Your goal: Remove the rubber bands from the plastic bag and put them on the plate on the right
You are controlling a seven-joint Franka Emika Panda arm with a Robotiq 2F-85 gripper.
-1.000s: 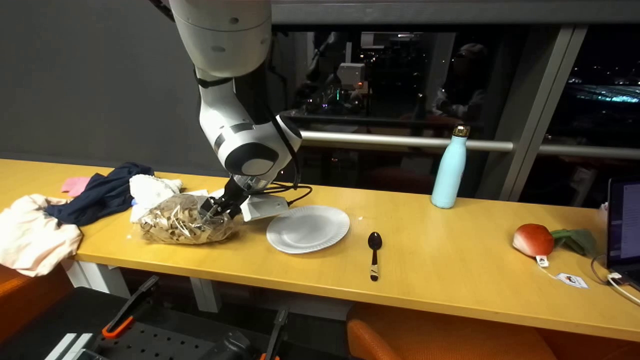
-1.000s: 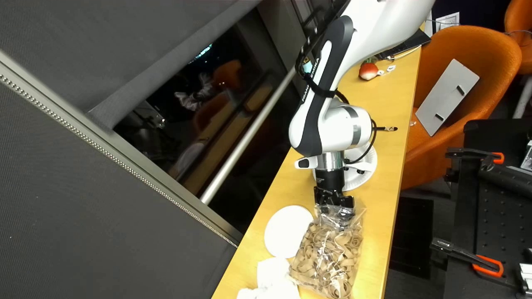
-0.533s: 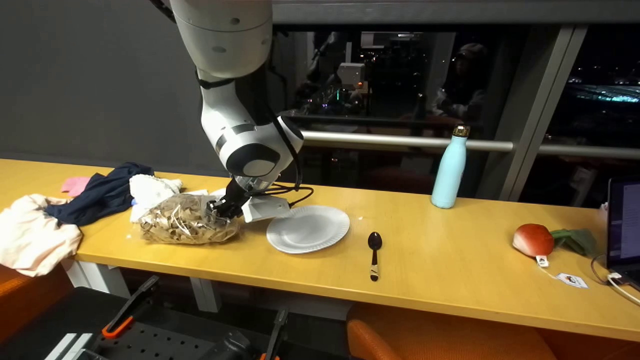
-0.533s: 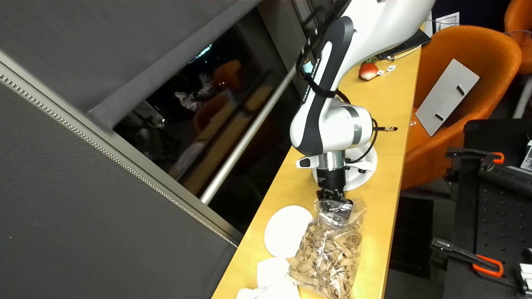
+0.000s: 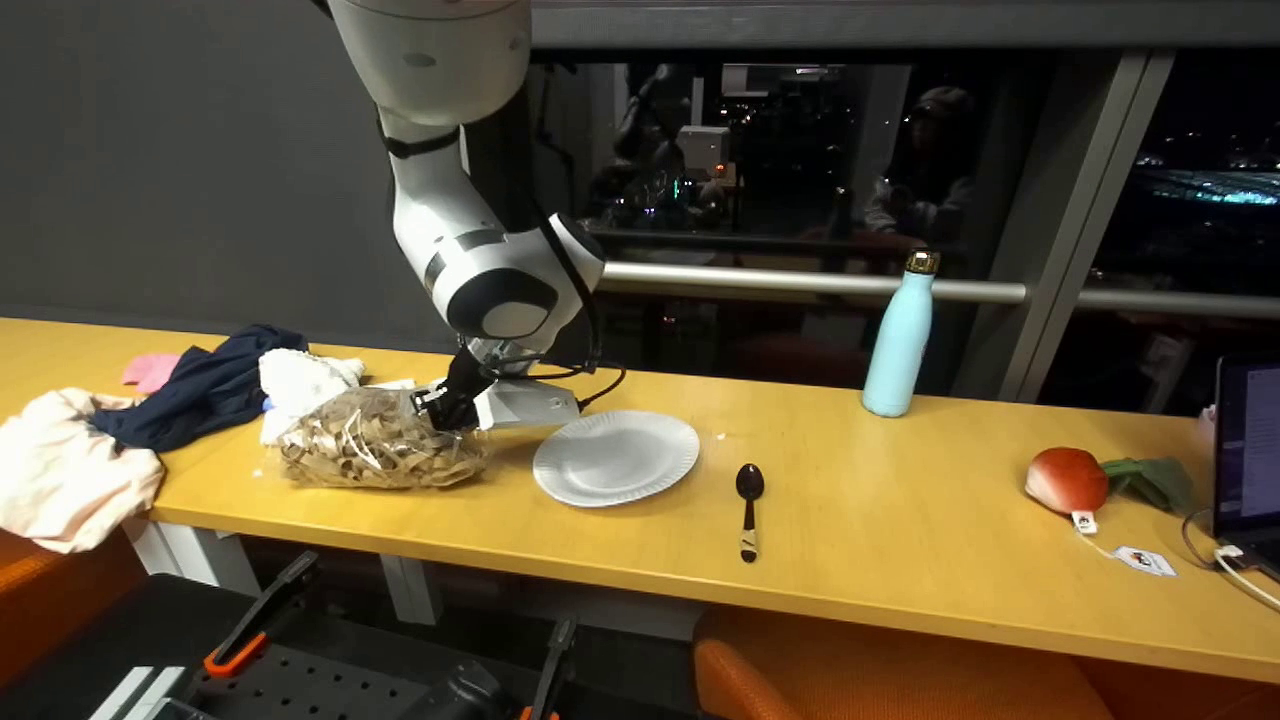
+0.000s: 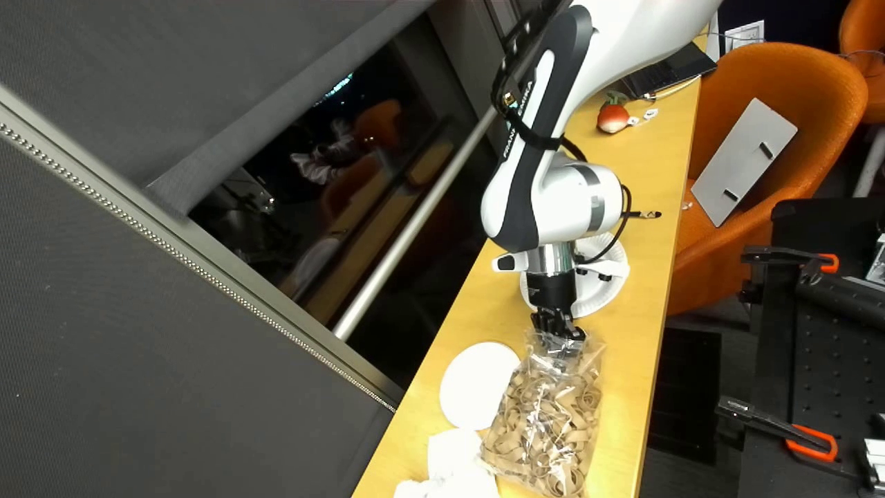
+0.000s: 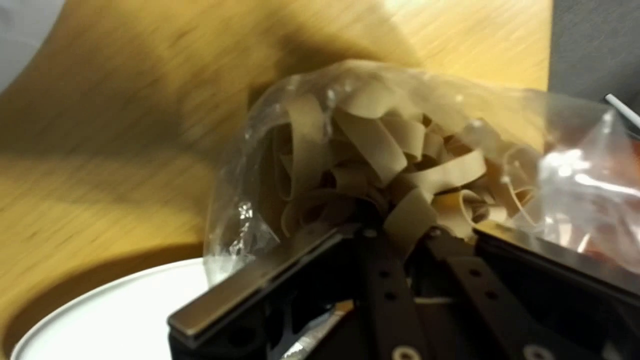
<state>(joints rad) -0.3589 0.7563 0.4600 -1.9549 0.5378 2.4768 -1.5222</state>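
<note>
While the rubber bands remain heaped inside the clear bag, tangling is the primary hazard: one pulled loop may drag several others out. The claw is positioned within the bag's mouth, its fingers drawn close together with a band apparently pinched between the tips; firmness of the hold cannot be told. If only an edge is caught, the band may slip or spring away during withdrawal. Because the thin bag wall surrounds the fingers, a fold gripped along with the band could tow the whole bag and spill its contents.

Directly beside the bag, a smooth plate meets or underlies its edge (contact not clear); any bag movement could shift it. Toward the arm side lies the paper plate, presumably the target. In an exterior view, a camera case appears at its rim, clearance not visible; a low sweep could push this light plate along the table. Farther out lies the spoon; bands released past the plate could land near it.
</note>
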